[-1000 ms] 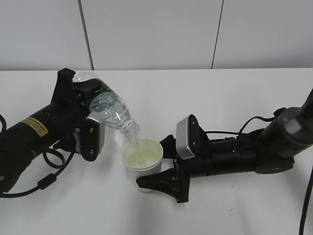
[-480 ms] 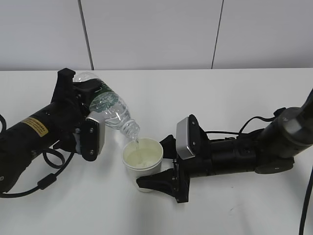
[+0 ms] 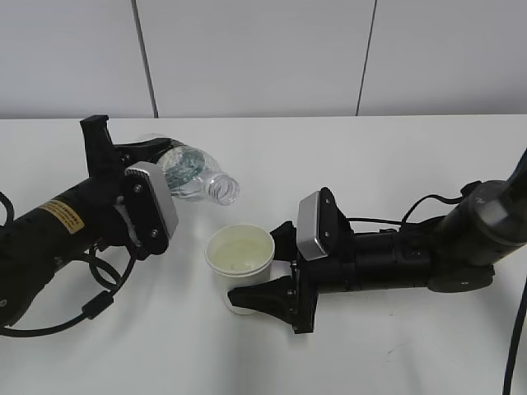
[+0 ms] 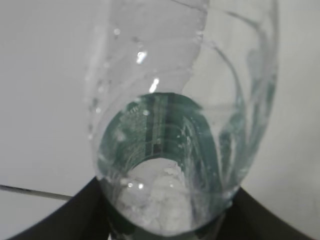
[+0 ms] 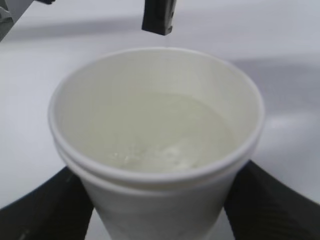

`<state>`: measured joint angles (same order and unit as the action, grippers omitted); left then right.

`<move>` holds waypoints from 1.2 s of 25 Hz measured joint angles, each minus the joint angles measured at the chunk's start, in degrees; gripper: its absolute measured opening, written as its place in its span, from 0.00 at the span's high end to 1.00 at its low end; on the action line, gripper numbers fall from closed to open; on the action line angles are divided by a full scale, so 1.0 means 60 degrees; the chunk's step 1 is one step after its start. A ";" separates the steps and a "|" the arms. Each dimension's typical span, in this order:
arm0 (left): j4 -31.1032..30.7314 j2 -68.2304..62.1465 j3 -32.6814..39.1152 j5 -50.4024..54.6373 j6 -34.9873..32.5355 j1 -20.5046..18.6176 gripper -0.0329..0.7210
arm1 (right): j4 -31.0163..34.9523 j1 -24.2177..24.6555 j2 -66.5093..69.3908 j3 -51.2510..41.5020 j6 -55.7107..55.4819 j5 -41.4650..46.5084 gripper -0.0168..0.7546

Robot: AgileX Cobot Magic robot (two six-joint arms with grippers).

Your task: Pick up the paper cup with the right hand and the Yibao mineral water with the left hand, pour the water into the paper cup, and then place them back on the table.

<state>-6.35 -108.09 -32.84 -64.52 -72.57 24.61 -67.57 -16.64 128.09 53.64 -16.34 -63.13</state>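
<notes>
Seemingly the pour is done: the left tool [image 3: 165,177] grips the Yibao mineral water [image 3: 193,174] level, the right tool [image 3: 268,276] clamps the water-filled paper cup [image 3: 240,257], and both await return to the worktop [image 3: 395,164].

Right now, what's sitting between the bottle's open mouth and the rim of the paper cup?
Nothing: in the exterior view only bare table shows between the Yibao mineral water mouth and the paper cup; no stream shows.

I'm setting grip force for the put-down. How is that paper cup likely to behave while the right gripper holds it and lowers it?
The paper cup looks thin-walled, so a hard squeeze from the right gripper would probably buckle it. It holds water, so it is likely heavier than it looks and could slop if tilted. Its narrower base suggests it may tip if set down crooked.
</notes>
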 joint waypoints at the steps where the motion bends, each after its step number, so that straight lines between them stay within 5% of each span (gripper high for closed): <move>1: -0.0011 -0.0080 0.0000 -0.0028 0.0654 0.0000 0.49 | 0.0067 0.0000 0.0000 0.0000 0.0000 -0.0021 0.28; 9: -0.0041 -0.0507 0.0392 0.0011 0.6905 0.0000 0.49 | 0.0609 0.0000 0.0000 0.0000 0.0060 -0.0043 0.28; 16: 0.0097 -0.0507 0.0392 0.0011 1.1478 0.0009 0.49 | 0.3401 -0.0017 0.0000 0.0000 0.1611 -0.0043 0.28; 20: -0.0095 -0.0507 0.0392 0.0011 1.2960 0.0009 0.49 | 0.5742 -0.0017 0.0000 0.0000 0.2170 -0.0043 0.28; 30: -0.0948 -0.1011 0.0396 0.0009 1.3323 0.0009 0.50 | 0.7790 -0.0017 0.0000 0.0000 0.3062 -0.0043 0.28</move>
<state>-12.04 -114.16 -30.47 -64.47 7.36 24.66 -20.83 -16.74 128.09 53.64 2.03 -63.39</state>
